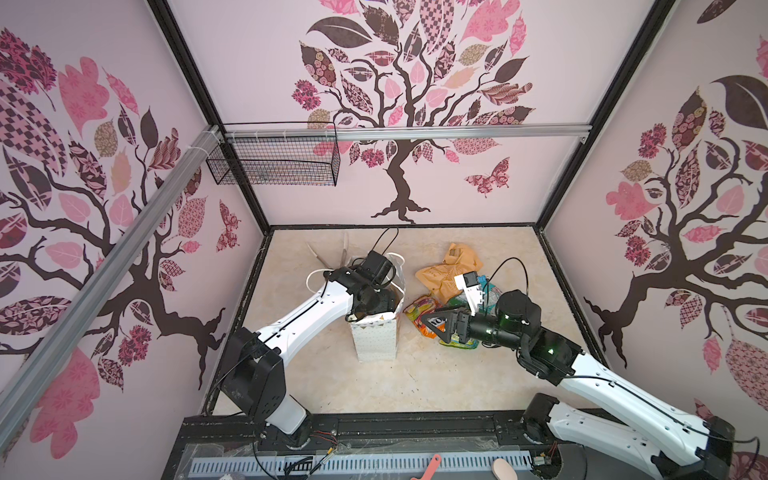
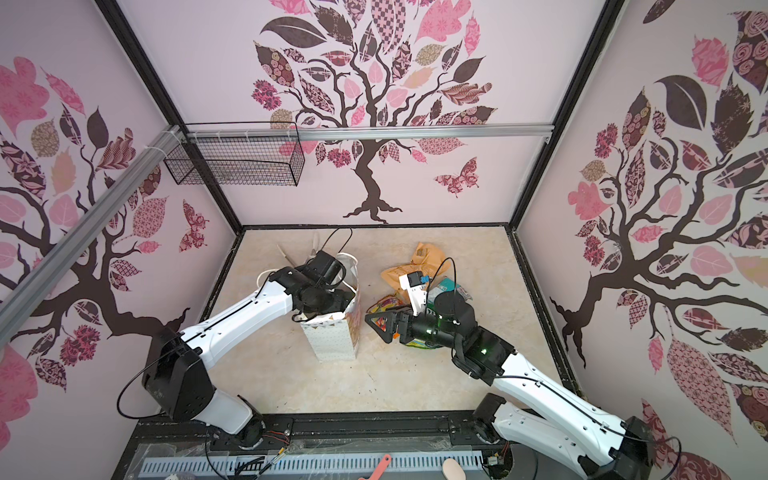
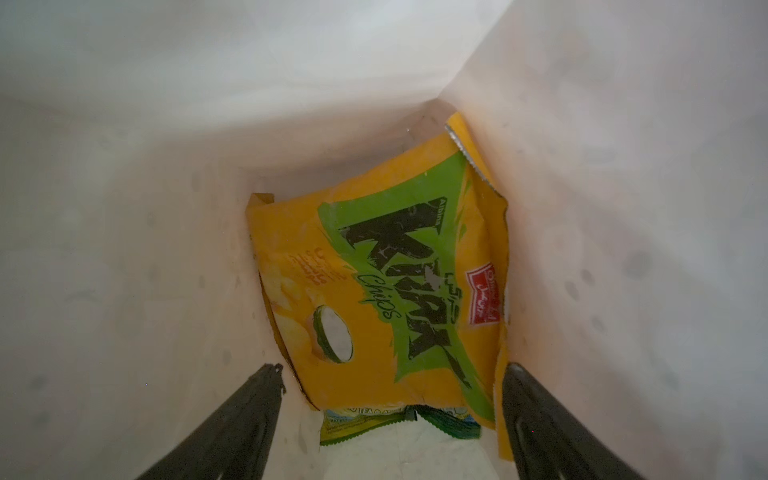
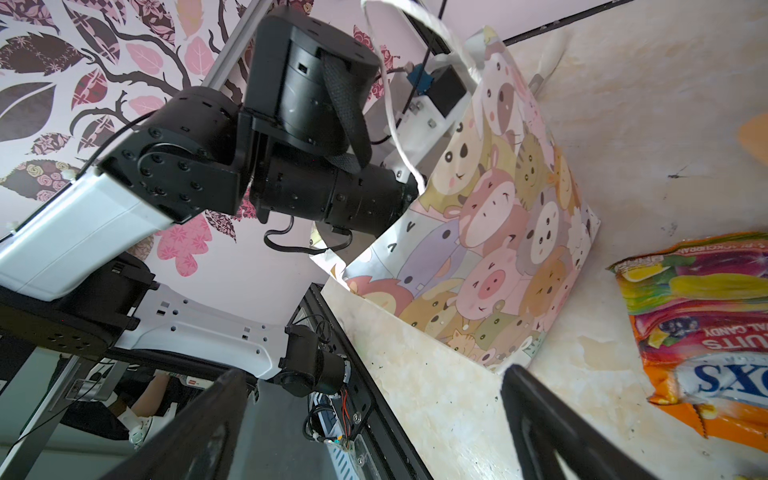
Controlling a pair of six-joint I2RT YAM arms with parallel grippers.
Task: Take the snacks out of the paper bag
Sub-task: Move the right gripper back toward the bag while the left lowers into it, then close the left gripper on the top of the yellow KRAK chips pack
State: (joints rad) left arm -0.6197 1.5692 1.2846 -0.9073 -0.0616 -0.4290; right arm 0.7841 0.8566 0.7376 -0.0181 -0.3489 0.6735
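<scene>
Left gripper: jaws spread wide and empty, deep inside the bag, pointing at the packet below.
Yellow chips packet: leaning on a wall at the bag's bottom, with a smaller green-yellow packet partly under it.
Paper bag: upright on the table, its mouth filled by my left wrist.
Right gripper: jaws apart, holding nothing, near the bag and at the pile of snacks already out.
My approach: I'd lower straight, straddle the yellow packet's near edge and pinch one crinkled fold. Then I'd lift slowly so the walls don't drag and tip the bag. The right gripper could steady its side.
</scene>
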